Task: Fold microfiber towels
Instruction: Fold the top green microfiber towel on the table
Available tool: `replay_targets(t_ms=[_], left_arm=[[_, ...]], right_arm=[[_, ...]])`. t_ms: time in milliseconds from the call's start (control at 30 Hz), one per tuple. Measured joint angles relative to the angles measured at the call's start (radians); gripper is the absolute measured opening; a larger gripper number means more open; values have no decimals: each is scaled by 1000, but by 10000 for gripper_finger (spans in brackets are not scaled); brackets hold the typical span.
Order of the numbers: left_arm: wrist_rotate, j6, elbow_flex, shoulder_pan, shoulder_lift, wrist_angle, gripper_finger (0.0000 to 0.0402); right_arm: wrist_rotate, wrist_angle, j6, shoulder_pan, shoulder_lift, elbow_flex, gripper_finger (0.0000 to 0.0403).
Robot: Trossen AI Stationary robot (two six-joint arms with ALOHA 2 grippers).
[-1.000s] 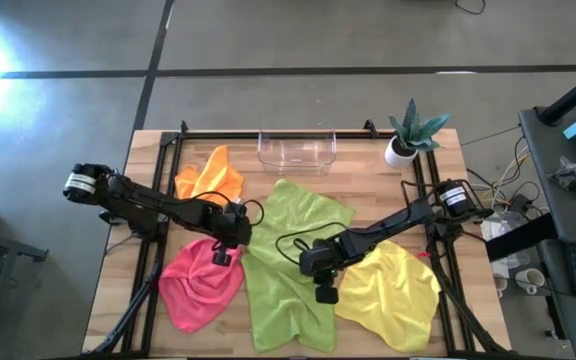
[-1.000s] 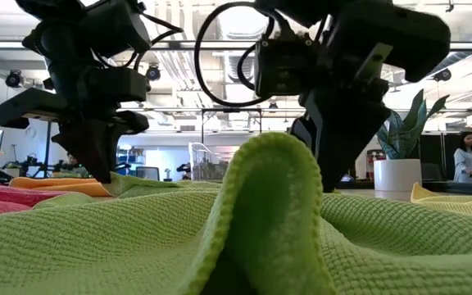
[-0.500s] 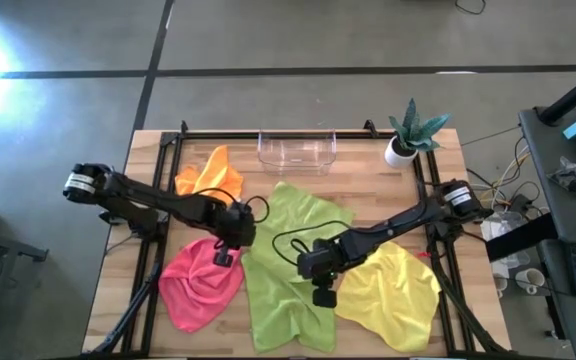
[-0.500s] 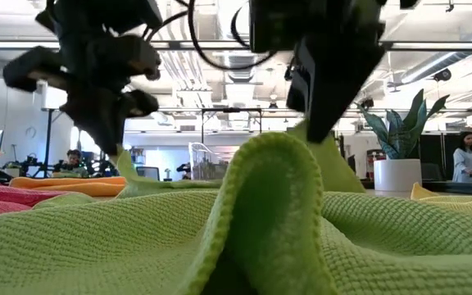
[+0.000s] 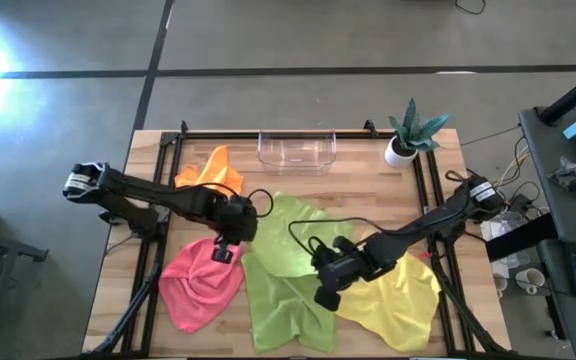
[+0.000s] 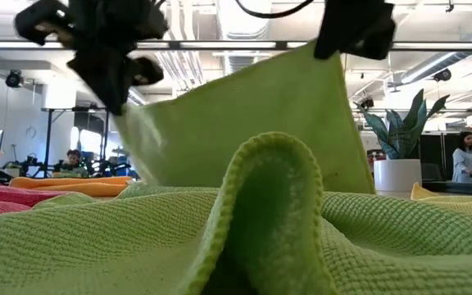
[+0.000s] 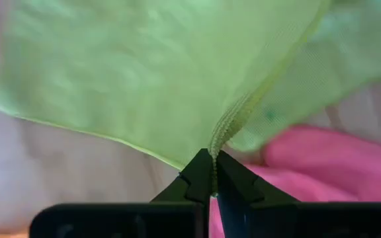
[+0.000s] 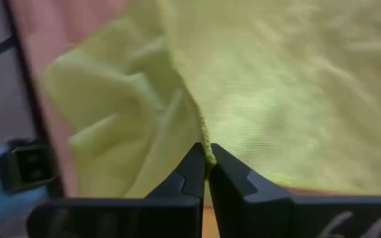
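Both grippers, left (image 5: 226,243) and right (image 5: 325,293), pinch the green towel (image 5: 286,255), lifted mid-table (image 5: 368,190) between pink towel (image 5: 200,280) and yellow towel (image 5: 393,295). A person (image 6: 468,156) stands far right.

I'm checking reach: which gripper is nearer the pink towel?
Left. The left gripper is over the pink towel's top edge; the right gripper is across the green towel.

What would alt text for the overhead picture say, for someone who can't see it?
Seen from above, two dark robot arms hold one lime green towel between them over a wooden table, the left gripper and right gripper each shut on an edge. A pink towel, an orange towel and a yellow towel lie around it, with a clear plastic bin and a potted plant behind.
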Motion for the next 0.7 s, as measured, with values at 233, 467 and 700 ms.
replay_targets(t_ms=[233, 467, 700], left_arm=[[-127, -3, 4, 72, 11, 97, 0], [-129, -3, 0, 169, 97, 144, 0], [-184, -26, 8, 237, 214, 190, 0]], right_arm=[[131, -187, 241, 6, 0, -24, 8], [217, -256, 491, -12, 0, -106, 8], [245, -249, 547, -60, 1, -185, 8]])
